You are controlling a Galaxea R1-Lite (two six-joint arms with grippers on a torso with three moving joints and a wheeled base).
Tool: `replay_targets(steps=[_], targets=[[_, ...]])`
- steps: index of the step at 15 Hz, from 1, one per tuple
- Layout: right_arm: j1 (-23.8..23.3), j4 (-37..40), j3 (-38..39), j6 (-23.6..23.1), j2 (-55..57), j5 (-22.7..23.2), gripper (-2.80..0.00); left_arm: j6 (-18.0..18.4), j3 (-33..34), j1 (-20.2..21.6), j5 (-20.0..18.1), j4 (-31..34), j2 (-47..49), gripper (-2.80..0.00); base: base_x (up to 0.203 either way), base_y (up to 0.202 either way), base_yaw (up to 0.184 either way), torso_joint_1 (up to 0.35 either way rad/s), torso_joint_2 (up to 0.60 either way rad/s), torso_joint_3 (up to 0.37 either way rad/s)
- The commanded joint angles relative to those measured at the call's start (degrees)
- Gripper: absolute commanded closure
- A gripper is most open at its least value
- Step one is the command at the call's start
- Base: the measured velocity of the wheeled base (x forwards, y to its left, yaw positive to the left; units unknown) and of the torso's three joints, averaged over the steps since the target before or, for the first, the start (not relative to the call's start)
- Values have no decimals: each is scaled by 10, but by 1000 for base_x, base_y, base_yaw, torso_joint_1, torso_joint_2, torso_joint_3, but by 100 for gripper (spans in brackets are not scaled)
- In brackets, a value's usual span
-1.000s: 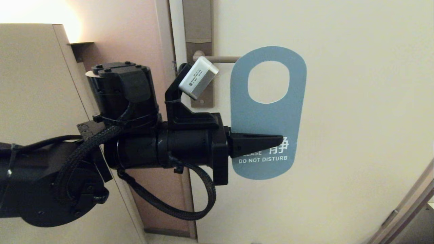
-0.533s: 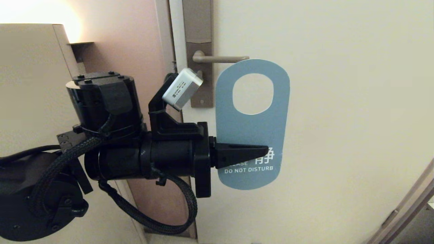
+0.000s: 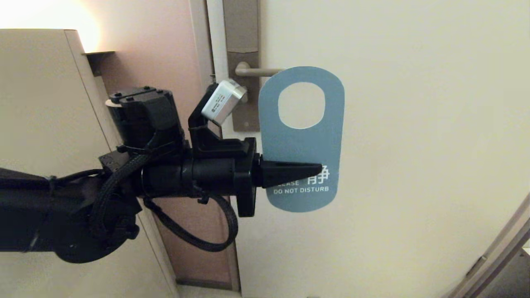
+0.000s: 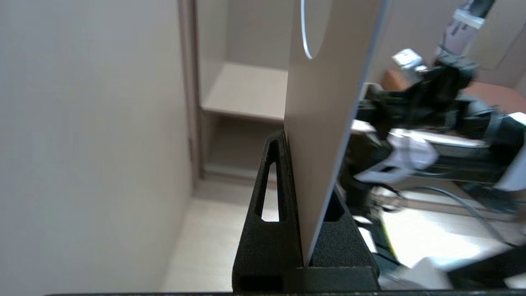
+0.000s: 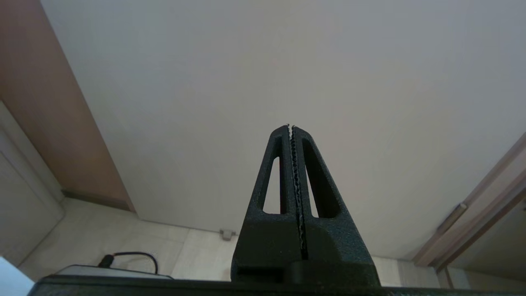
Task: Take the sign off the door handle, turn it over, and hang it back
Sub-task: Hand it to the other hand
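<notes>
The blue sign (image 3: 301, 140) hangs upright in front of the door, with its white "DO NOT DISTURB" side facing me. My left gripper (image 3: 319, 169) reaches in from the left and is shut on the sign's lower part, over part of the lettering. The door handle (image 3: 251, 71) sticks out from the lock plate, and the sign's top edge covers its end. Only bare door shows through the oval hole, so the handle does not pass through it. In the left wrist view the sign (image 4: 324, 102) stands edge-on between the two fingers. My right gripper (image 5: 290, 126) is shut with nothing in it, pointing at the door low down.
The tall brownish lock plate (image 3: 241, 49) sits on the door's left edge beside the frame. A beige cabinet (image 3: 41, 103) stands at the left behind my left arm. The cream door (image 3: 414, 124) fills the right, with another frame (image 3: 497, 248) at the lower right.
My left gripper carried the sign to the left, dipping below the handle's end and then rising a little. The sign's top covers the handle's tip again. The grip is unchanged.
</notes>
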Motion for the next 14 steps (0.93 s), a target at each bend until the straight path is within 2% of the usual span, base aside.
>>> replay_targets(steps=[1, 4, 7, 12, 14], targets=[[2, 0, -33, -1, 87, 3, 0, -5, -23, 4, -5, -21, 48, 0, 0, 0, 0, 0, 0, 0], [2, -4, -78, -1, 180, 38, 0, -15, -81, -3, -14, -26, 91, 0, 0, 0, 0, 0, 0, 0], [2, -24, -113, -2, 270, 104, 0, -26, -152, -8, -43, -26, 141, 0, 0, 0, 0, 0, 0, 0], [2, -65, -161, -24, 397, 245, 0, -66, -209, -29, -46, -27, 177, 0, 0, 0, 0, 0, 0, 0], [3, -98, -181, -26, 448, 270, 0, -78, -225, -32, -46, -27, 188, 0, 0, 0, 0, 0, 0, 0]])
